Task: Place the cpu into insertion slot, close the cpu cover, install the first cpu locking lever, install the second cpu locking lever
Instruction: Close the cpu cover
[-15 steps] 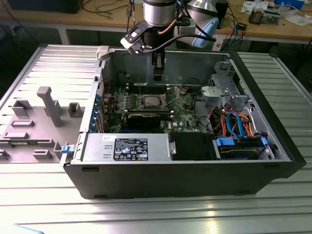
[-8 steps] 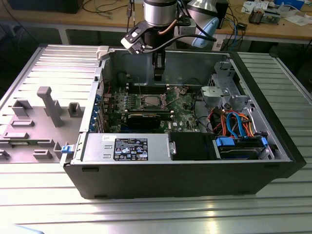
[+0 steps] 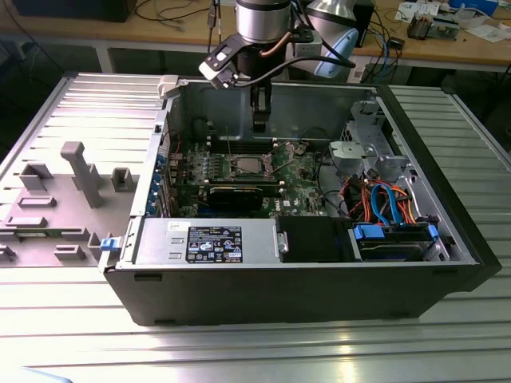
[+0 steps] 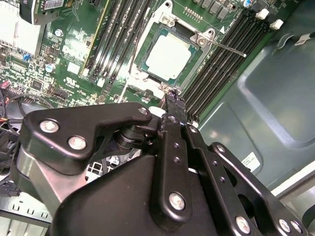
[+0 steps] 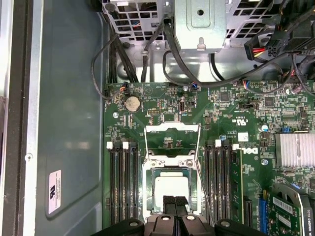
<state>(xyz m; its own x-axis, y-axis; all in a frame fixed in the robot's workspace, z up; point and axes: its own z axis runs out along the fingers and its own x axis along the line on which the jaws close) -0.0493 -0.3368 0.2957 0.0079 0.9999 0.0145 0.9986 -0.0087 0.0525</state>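
The first step is judged done: the cpu [image 5: 171,186] is seen lying flat inside the insertion slot [image 5: 148,187], its dull silver top facing up. In the exterior view this socket sits just above the centre of the frame, on the green board inside the open computer case [image 3: 415,275]. The cpu cover [image 5: 172,128] is not yet closed; in the first wrist view it is swung back from the socket, and bare board can be seen through its square opening. A thin locking lever [image 4: 224,47] is seen standing free beside the socket, so both lever steps are judged to be left.

The tool [image 5: 174,200] is held just above the socket's near edge with its fingertips pressed together, and nothing is gripped.

A black label [image 3: 214,243] with white print is carried on the grey power supply box at the lower centre of the exterior view, and a white sticker [image 5: 55,191] is fixed to the case wall. Neither print is read out.
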